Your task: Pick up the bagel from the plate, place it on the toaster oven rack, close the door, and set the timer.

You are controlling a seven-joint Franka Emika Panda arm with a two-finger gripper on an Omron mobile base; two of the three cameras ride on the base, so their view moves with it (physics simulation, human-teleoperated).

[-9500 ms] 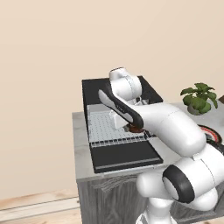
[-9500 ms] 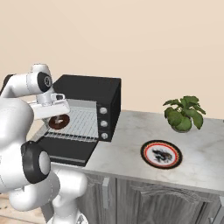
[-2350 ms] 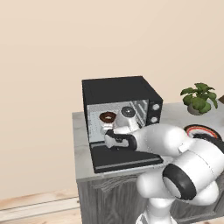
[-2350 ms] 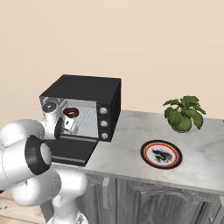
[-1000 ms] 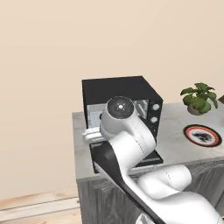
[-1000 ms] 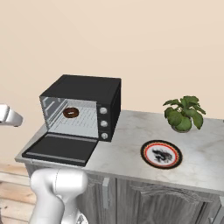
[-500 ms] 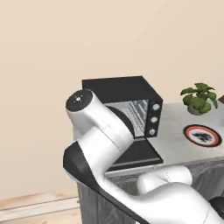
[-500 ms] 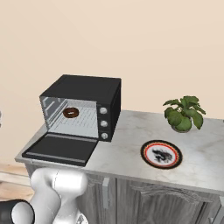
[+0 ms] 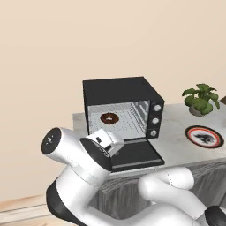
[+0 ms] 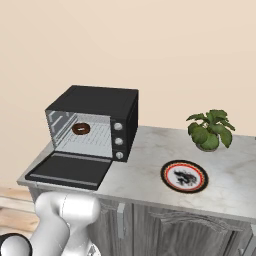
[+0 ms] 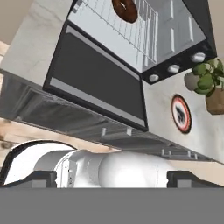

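Marble tabletop: bagel sits on the rack, plate bare; door hangs open, timer unset; fingers spread wide, empty.

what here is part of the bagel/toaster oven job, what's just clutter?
Job:
- bagel, on the toaster oven rack
- door, lying open
- plate, nothing on it
- timer knobs

Clutter:
- potted plant
- counter
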